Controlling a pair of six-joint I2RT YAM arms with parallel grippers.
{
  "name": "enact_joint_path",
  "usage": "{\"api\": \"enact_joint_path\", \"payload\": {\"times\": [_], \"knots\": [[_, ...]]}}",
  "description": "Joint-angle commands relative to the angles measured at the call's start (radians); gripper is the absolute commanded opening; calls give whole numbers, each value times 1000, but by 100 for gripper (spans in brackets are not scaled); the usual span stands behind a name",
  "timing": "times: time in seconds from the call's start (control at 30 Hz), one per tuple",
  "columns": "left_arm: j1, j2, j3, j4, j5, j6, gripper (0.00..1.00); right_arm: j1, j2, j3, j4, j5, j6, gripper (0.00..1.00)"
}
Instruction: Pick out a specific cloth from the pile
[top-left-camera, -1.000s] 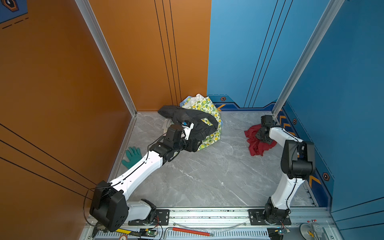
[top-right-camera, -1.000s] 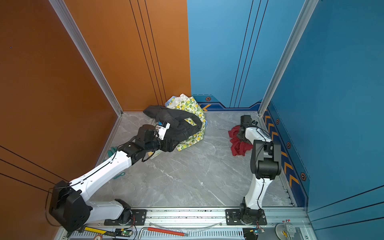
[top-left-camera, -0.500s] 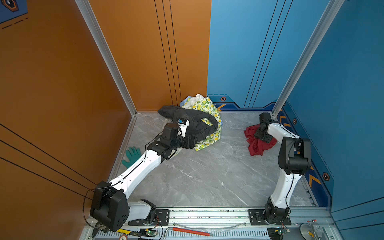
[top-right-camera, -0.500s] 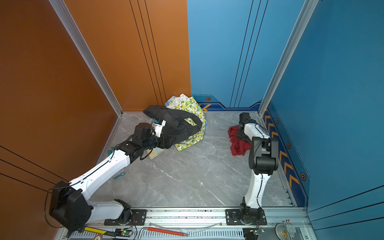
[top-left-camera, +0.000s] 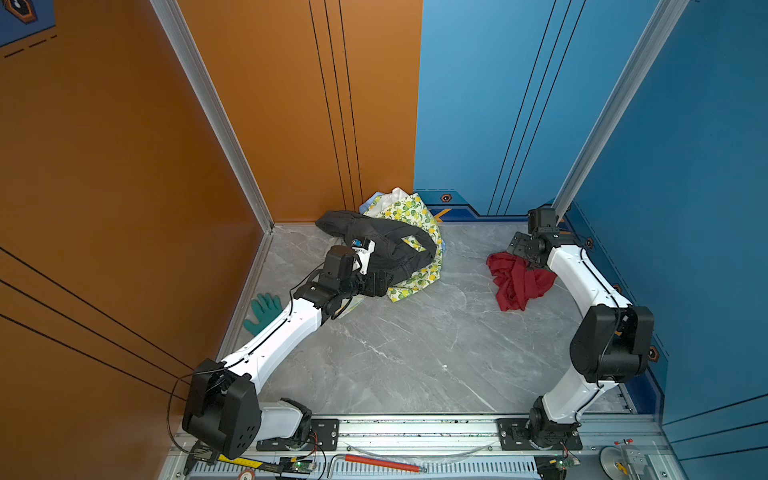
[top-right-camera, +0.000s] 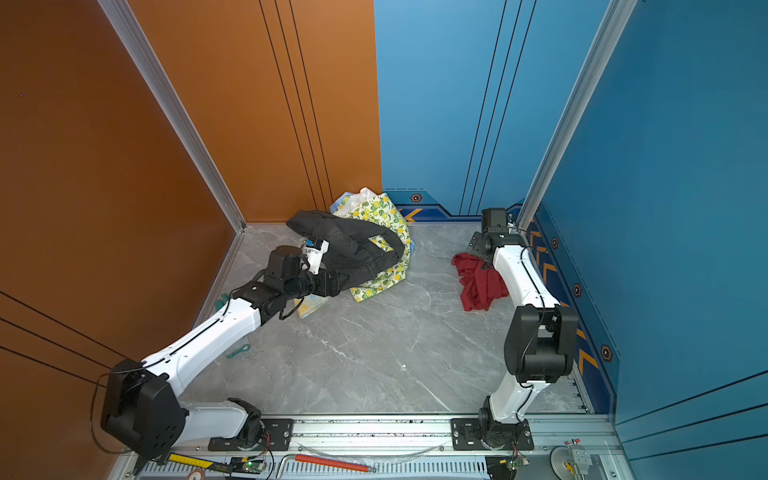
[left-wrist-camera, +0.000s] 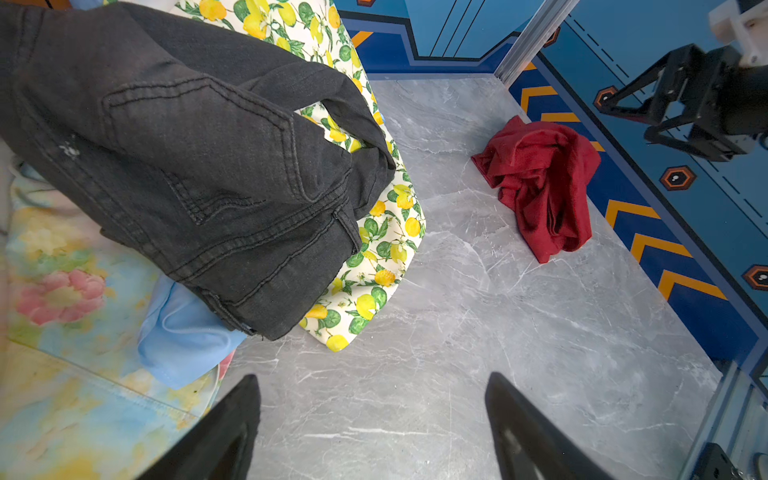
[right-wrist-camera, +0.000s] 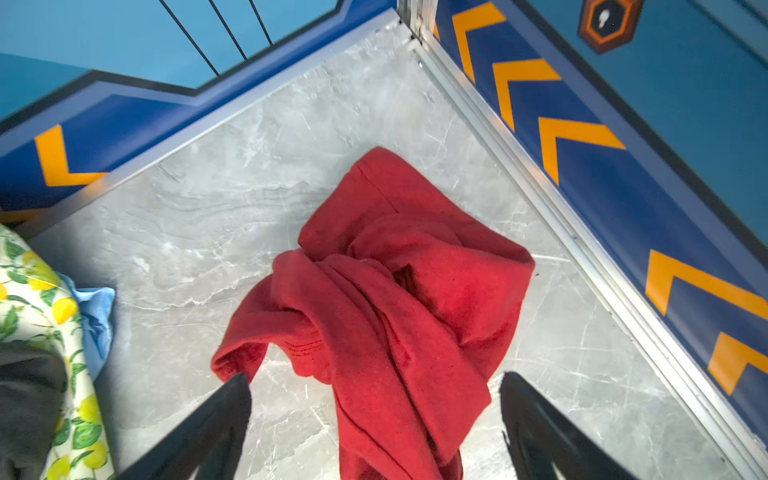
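- The red cloth (top-left-camera: 517, 280) lies crumpled on the floor (top-left-camera: 415, 353), well apart from the pile (top-left-camera: 390, 253).
- The right gripper (right-wrist-camera: 374, 376) hovers over it, jaws spread and empty; pulling away low could snag a fold and drag it.
- The left gripper (left-wrist-camera: 372, 376), jaws spread and empty, sits beside the pile; a nudge could spill the jeans (left-wrist-camera: 199, 166).

Legible text, brands, numbers: none. Signs: orange chevrons (right-wrist-camera: 582, 131) on the dark blue wall band (right-wrist-camera: 615, 195); orange-rimmed hexagon badges (left-wrist-camera: 676, 178) on the same band. Yellow ruler (top-right-camera: 189, 460): markings too small to read.
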Motion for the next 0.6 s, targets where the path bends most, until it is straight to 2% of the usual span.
{"api": "enact_joint_path", "payload": {"times": [0.0,0.03,0.13,0.23,0.37,0.5,0.57], "knots": [[23,4,-22,23,-52,-3,85,13,-94,-67,74,-2,-22,97],[31,1,-27,27,-65,-5,94,15,-122,-91,102,-7,-24,97],[62,-17,-50,49,-109,-10,100,30,-217,-193,212,-11,-62,99],[97,-43,-80,79,-169,-7,98,52,-307,-288,302,7,-122,100],[145,-89,-137,124,-301,-2,98,83,-441,-455,468,32,-195,100],[181,-121,-201,175,-484,9,98,131,-538,-609,603,78,-288,100],[194,-122,-227,177,-614,23,98,154,-593,-696,671,116,-307,100]]}}
